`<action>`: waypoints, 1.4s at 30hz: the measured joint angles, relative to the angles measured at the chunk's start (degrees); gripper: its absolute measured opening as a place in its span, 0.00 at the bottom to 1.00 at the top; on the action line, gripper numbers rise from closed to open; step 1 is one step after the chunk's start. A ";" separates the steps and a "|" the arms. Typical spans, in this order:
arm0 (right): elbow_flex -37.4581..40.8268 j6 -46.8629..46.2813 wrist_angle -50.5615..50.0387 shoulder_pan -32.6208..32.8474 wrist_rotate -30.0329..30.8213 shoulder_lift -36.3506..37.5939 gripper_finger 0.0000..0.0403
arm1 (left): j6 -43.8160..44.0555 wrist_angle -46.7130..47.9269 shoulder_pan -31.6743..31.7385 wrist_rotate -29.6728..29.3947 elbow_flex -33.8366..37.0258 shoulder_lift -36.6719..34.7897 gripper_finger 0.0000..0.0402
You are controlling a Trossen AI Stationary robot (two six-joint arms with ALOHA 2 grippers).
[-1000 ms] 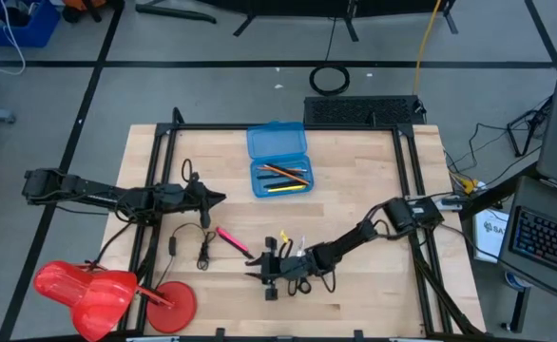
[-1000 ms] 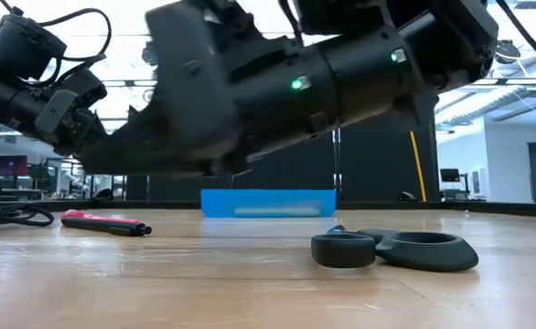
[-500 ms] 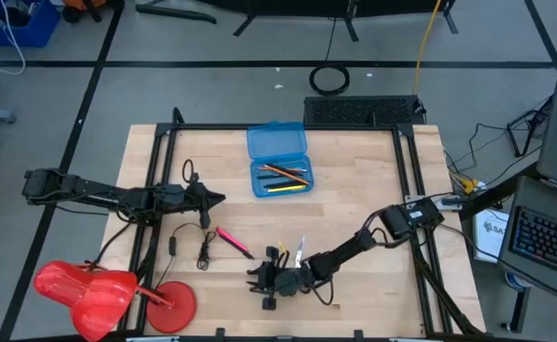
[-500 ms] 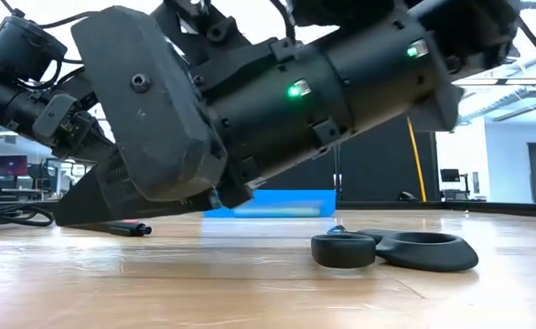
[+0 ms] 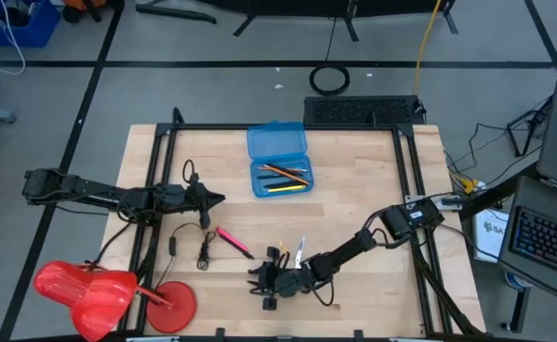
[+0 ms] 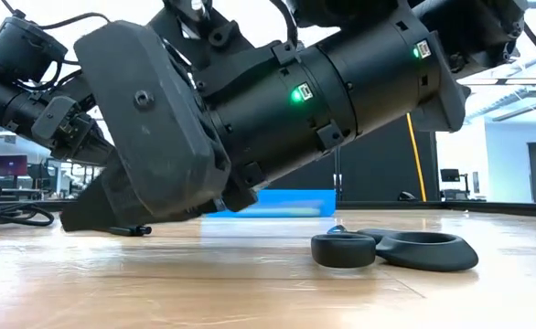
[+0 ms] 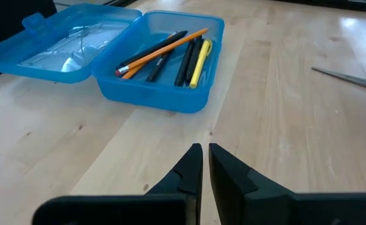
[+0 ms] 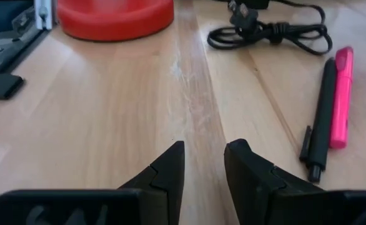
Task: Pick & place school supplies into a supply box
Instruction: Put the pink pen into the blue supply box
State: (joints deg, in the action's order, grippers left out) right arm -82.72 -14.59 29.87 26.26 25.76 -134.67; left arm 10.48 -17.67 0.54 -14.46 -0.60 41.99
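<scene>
The wooden tabletop (image 5: 355, 199) holds everything. The right arm reaches low across it toward the front edge, and its right pincer (image 8: 205, 164) hangs just above the wood with its two fingers a little apart, pinching nothing. The left arm lies along the left side, and its left pincer (image 7: 205, 164) has its fingers pressed almost together, also empty. A red round base (image 8: 114, 12) sits by the front left corner. The bright blue pencil case (image 5: 278, 161) lies near the back edge with its lid open flat. Inside it are orange pencils (image 7: 161, 50), black pens and a yellow pen (image 7: 198, 61). A coiled black cable (image 8: 270, 34) lies near the left side. Black-handled scissors (image 6: 396, 249) lie close to the front edge, beside the right pincer. A black pen (image 8: 320, 119) and a pink pen (image 8: 341, 94) lie side by side, touching, just ahead of the right pincer
</scene>
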 joint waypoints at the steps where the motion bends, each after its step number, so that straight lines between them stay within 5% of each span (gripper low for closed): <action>1: 0.00 -0.62 -0.61 0.00 -0.06 0.00 0.26 | 0.00 0.00 -0.01 0.00 0.00 0.01 0.08; 9: 0.00 -0.90 -1.39 0.14 0.25 0.02 0.26 | 0.11 1.29 -0.01 0.00 0.00 0.00 0.08; 15: 0.00 1.97 3.01 -0.39 9.88 0.02 0.26 | 0.17 1.26 0.01 -0.02 0.00 0.01 0.08; 23: 0.00 -0.61 4.50 -3.92 7.12 0.04 0.29 | 0.19 1.23 -0.01 -0.02 0.00 0.00 0.08; 35: 0.00 -2.81 4.63 -6.39 4.03 -0.21 0.56 | 0.22 1.18 0.00 0.00 0.00 0.00 0.08; 42: 0.00 -3.17 -0.52 -6.97 4.00 -0.39 0.56 | 0.20 1.18 -0.01 0.00 0.00 0.00 0.08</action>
State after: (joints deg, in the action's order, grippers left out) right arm -82.72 -17.76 29.35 19.29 29.76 -135.06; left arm 10.68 -16.49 0.54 -14.46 -0.60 41.99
